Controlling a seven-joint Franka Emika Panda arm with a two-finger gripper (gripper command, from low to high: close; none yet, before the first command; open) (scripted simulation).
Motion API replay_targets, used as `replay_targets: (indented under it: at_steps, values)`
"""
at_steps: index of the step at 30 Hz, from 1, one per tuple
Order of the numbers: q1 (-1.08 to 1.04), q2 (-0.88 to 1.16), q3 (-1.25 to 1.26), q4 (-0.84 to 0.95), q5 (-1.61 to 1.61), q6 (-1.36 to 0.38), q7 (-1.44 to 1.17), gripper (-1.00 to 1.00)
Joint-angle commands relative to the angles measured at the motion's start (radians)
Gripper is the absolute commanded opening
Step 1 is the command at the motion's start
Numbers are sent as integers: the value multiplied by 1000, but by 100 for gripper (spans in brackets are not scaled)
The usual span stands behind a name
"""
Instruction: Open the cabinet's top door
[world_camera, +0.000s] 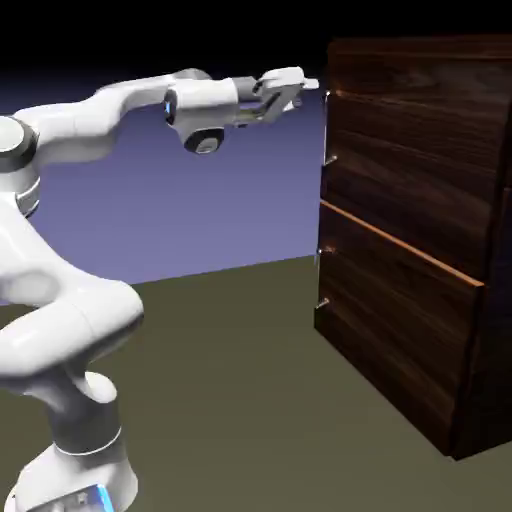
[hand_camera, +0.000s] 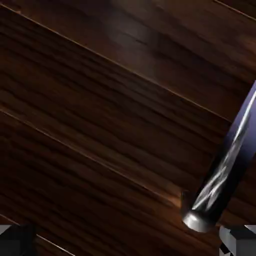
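In the exterior view, the right edge cuts off the dark brown wood-grain cabinet, and the bottom edge crops the white arm's base. In the hand view, the right edge cuts off the shiny silver bar handle, and the bottom edge crops both small grey fingertips.

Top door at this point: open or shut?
Shut: in the exterior view the top door lies flush with the cabinet's front, no gap showing along its edges.
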Motion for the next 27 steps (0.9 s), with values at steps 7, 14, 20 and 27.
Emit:
replay_targets:
  at_steps: [7, 14, 20, 27]
  values:
    - [-137, -36, 141, 108, 168, 17, 187, 0]
    - [-250, -64, 168, 183, 169, -38, 212, -100]
    - [-101, -258, -22, -31, 295, -287, 212, -100]
    - [38, -459, -174, -284, 377, -567, 212, -100]
